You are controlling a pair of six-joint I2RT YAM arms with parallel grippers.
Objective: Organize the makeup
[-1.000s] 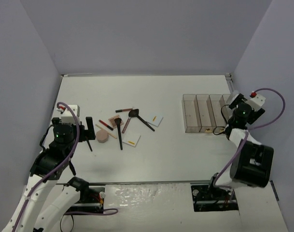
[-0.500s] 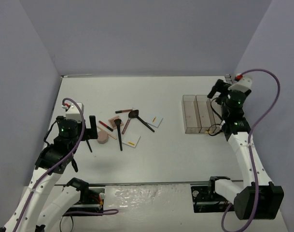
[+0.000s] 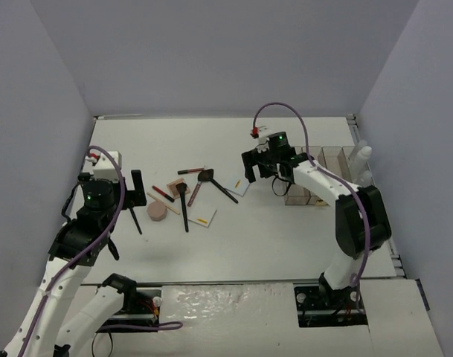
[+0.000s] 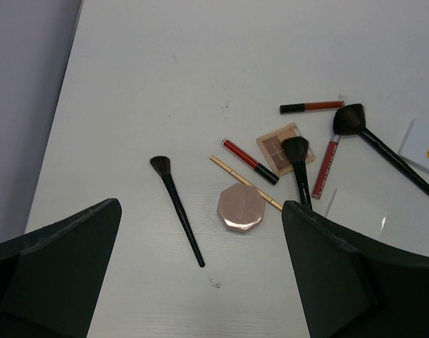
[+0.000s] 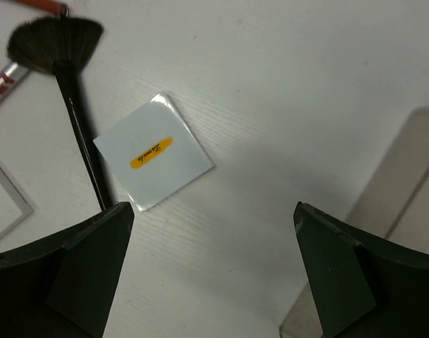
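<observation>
We seem already under way: the remaining makeup [image 3: 184, 201] lies loose on the worktop [image 3: 233, 245], left of centre, well apart from the organizer [image 3: 334, 158] at right. Our left end effector [image 4: 201, 208] and right end effector [image 5: 213, 208] are both spread and empty.

Left arm [image 3: 66, 253]: rises from its base and bends forward, with the wrist tilted down. Left gripper [image 4: 200, 205]: jaws fully apart, nothing between them.

Right arm [image 3: 350, 219]: stands upright from its base, with the forearm stretched toward the robot's left, reaching mid-field. Right gripper [image 5: 213, 206]: faces down, jaws wide apart, holding nothing.
</observation>
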